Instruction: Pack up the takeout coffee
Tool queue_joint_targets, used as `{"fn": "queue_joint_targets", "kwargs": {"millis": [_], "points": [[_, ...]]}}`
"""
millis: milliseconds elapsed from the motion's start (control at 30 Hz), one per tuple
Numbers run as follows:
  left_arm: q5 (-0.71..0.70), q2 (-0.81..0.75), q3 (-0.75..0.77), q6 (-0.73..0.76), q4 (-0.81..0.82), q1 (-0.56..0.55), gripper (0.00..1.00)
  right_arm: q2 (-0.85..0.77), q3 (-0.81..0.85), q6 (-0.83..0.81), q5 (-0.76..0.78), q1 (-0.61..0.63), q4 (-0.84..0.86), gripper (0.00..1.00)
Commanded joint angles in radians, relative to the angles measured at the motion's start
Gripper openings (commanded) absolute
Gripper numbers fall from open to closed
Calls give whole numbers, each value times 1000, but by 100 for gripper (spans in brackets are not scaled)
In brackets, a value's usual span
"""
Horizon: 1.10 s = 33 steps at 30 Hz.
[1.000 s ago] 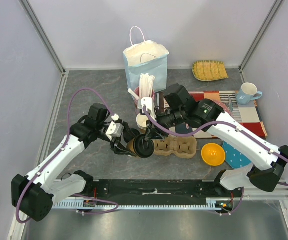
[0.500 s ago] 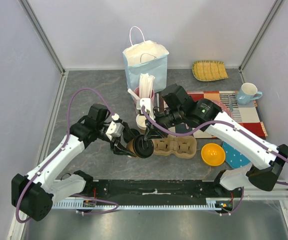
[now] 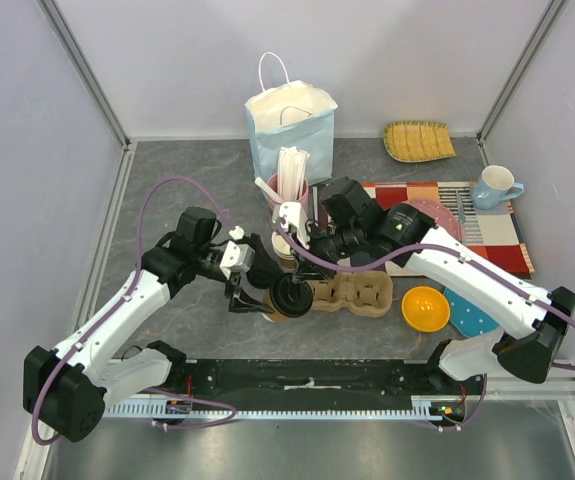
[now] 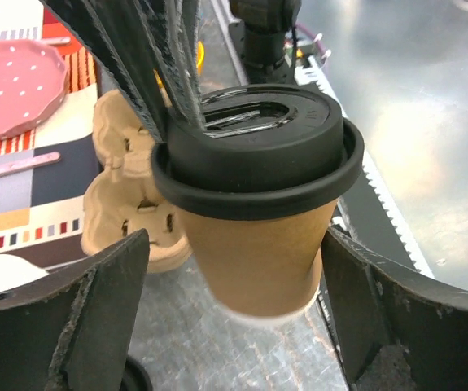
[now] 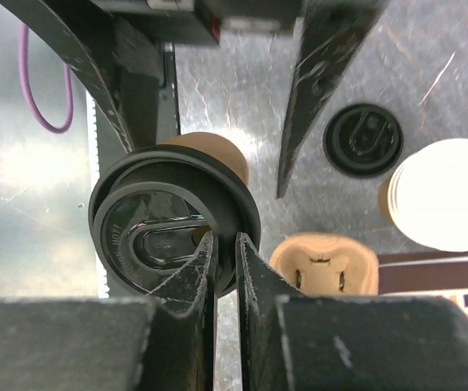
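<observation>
Two grippers: both were working on one cup at mid-table
Left gripper (image 3: 252, 288): jaws stood wide apart, fingers (image 4: 95, 318) flanking the cup body, neither seen pressing it
Takeout coffee (image 3: 287, 297): lid was on; it hung tilted between those fingers, just left of the carrier; base contact with the table could not be told
Right gripper (image 5: 224, 269): was pinched shut on the lid rim
Cardboard carrier (image 3: 357, 293): lay beside the cup, nearest pocket vacant
Step in hand: judged as moving the cup to the carrier, roughly midway
Next move: judged to call for righting the cup over that pocket; a rim pinch alone could pull the lid off
</observation>
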Motion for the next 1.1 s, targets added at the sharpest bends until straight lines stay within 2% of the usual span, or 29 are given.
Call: {"fn": "queue_joint_targets", "kwargs": {"millis": [0, 67, 200, 333, 400, 467, 567, 600, 767, 900, 1067], "points": [[-81, -7, 2, 145, -60, 4, 95, -17, -72, 47, 61, 4, 5, 0], [-122, -7, 2, 198, -140, 4, 100, -8, -92, 62, 81, 4, 11, 0], [-184, -15, -2, 292, -220, 13, 100, 7, -136, 134, 132, 4, 84, 0], [-202, -51, -7, 246, -226, 54, 100, 32, -187, 236, 185, 6, 163, 0], [-207, -96, -22, 145, -177, 97, 100, 49, -196, 268, 215, 16, 201, 0], [-214, -154, -47, 79, -116, 151, 100, 61, -204, 317, 294, 29, 221, 0], [-260, -223, -96, -102, -41, 205, 100, 78, -204, 363, 414, 62, 238, 0], [-282, -275, -109, -147, 28, 212, 100, 84, -204, 377, 435, 73, 247, 0], [-495, -421, -205, -488, 241, 217, 99, 148, -196, 434, 528, 128, 267, 0], [-666, -482, -223, -569, 254, 216, 97, 214, -157, 466, 589, 171, 249, 0], [-736, -530, -240, -566, 220, 216, 96, 309, -91, 464, 663, 217, 174, 0]]}}
